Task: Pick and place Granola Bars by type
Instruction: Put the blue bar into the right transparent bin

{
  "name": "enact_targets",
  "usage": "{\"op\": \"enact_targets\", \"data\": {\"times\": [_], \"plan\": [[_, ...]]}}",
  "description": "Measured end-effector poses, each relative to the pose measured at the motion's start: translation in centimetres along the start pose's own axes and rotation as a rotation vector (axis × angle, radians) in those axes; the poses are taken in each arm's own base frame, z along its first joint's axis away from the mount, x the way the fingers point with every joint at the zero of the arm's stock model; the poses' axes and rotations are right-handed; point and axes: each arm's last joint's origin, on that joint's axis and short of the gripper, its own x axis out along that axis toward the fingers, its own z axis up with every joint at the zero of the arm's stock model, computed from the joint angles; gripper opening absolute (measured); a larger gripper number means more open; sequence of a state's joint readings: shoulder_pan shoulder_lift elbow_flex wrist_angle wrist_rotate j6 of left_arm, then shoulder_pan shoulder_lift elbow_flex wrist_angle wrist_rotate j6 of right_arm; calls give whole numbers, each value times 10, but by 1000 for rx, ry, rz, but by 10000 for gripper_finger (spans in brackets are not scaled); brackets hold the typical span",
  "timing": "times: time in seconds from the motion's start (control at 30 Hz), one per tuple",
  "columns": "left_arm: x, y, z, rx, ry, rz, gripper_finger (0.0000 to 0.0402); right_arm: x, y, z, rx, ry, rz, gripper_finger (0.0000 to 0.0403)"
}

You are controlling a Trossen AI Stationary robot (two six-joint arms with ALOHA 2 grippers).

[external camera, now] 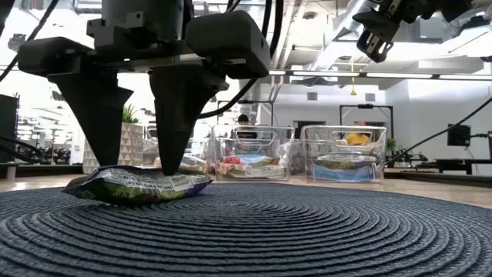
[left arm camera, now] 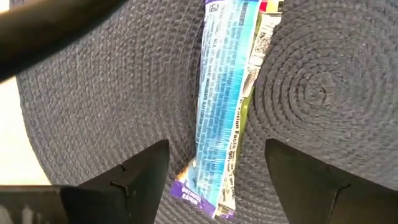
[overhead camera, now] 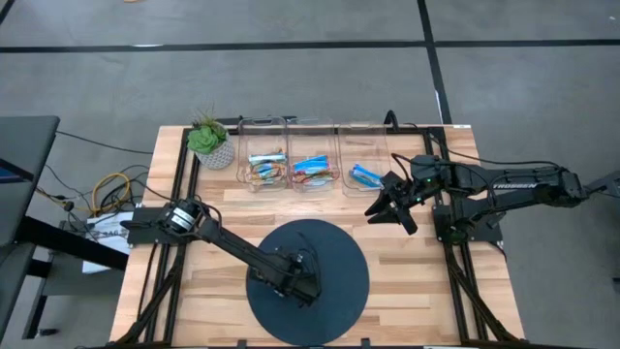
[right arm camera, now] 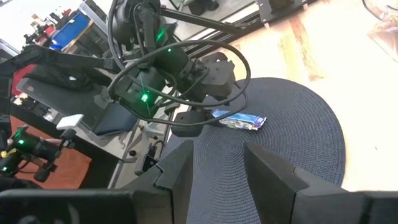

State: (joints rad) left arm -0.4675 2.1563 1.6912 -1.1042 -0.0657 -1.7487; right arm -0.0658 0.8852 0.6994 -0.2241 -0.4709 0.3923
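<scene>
1 granola bar [left arm camera: 222,118] lies flat on the dark woven mat [overhead camera: 334,247] at lower centre of the high view, the last outside 3 clear bins [overhead camera: 312,167] along the worktop's [overhead camera: 407,291] upper edge. The left hand [left arm camera: 217,171] hangs directly over it, fingers spread to either side, gripping nothing, seemingly poised to close. The right hand [overhead camera: 390,206], parted and empty, waits at centre right beside the bins.
</scene>
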Motion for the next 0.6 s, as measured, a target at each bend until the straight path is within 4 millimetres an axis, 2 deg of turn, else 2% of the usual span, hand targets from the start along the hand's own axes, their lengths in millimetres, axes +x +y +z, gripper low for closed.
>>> {"op": "enact_targets", "data": {"times": [0.33,0.6], "plan": [[3,-1,0,11,9,4,255,0,0,0,0,0,0,133],[3,-2,1,14,7,-7,183,0,0,0,0,0,-1,133]]}}
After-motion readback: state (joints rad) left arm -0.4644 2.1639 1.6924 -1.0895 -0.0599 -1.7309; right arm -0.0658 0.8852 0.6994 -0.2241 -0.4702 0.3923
